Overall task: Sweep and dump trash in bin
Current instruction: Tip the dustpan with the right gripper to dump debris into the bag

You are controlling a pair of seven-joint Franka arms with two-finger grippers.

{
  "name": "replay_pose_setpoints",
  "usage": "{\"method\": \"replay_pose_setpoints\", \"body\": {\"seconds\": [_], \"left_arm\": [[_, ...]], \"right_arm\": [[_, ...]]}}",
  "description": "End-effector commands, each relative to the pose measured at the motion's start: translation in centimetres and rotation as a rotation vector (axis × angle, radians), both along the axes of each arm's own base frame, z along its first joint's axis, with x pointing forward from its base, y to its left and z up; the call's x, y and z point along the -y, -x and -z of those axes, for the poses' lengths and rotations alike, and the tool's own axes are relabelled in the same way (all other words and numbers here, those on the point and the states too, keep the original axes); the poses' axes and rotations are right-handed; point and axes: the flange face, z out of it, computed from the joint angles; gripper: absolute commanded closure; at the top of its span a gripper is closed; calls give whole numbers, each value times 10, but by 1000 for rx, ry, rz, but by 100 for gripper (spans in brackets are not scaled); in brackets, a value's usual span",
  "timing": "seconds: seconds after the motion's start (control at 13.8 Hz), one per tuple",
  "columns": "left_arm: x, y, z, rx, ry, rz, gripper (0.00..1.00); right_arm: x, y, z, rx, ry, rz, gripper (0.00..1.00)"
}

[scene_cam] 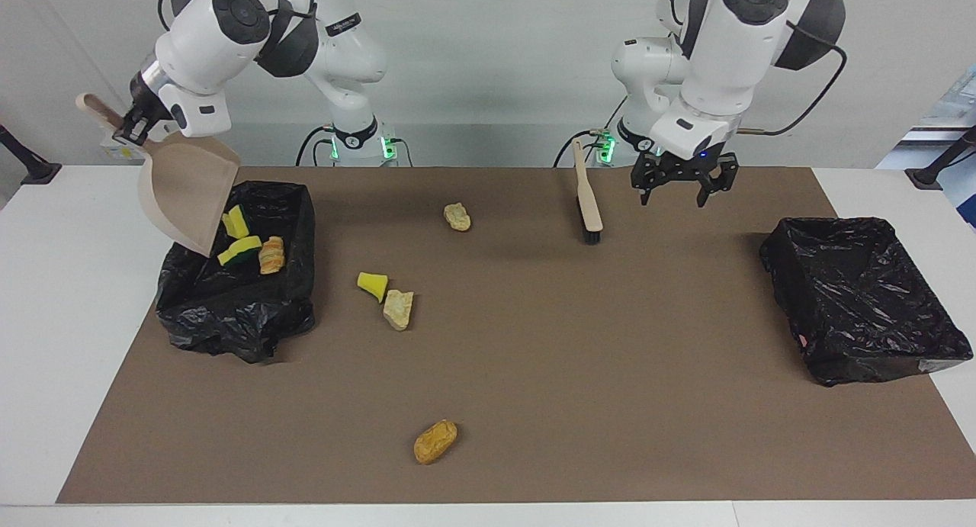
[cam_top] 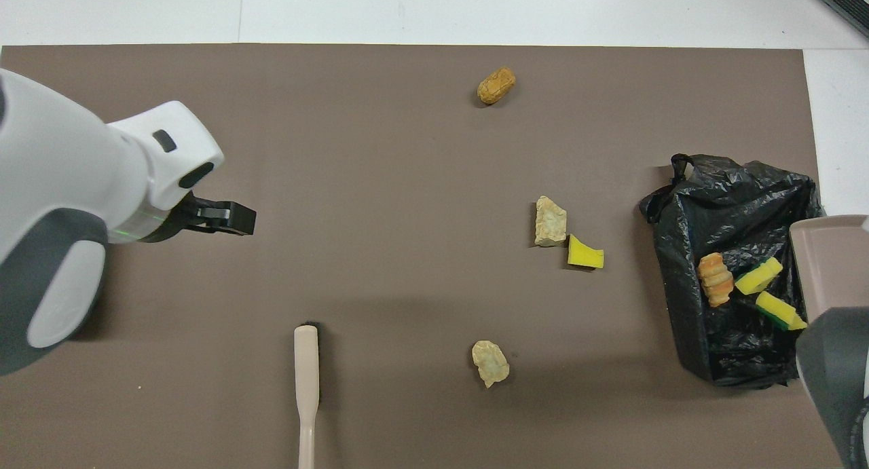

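Observation:
My right gripper is shut on the handle of the beige dustpan, which is tilted mouth-down over the black-lined bin at the right arm's end. Two yellow sponge scraps and an orange lump lie in that bin. On the mat lie a yellow scrap, a tan lump, another tan lump and an orange-brown lump. My left gripper is open and empty, over the mat beside the brush.
A second black-lined bin stands empty at the left arm's end. The brown mat covers most of the white table. In the overhead view the brush lies near the robots' edge.

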Motion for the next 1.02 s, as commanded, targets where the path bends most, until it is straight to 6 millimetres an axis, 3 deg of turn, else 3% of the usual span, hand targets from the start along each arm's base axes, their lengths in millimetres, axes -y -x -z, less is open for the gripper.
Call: {"method": "replay_pose_setpoints", "body": {"seconds": [0.0,0.15,0.29,0.51,0.73,0.94], "left_arm": [[-33,-4,-41,-15,-5,11,0],[-44,-2,-63,-14,-2,58,0],[-56,-4,-67,-4,0,41,0],[-57,-4,-71,17,4,39,0],[-63,-4,-71,17,5,27,0],[-61,-3,-71,18,3,33,0]], "right_arm": [[-5,0,-10,33,-25,27,100],[-17,-1,0,51,-194,54,100],[-27,-3,12,64,-346,86,100],[-43,-5,23,176,-539,218,100],[-73,-9,27,342,-600,430,100],[-95,-28,49,475,-617,623,100]]}}
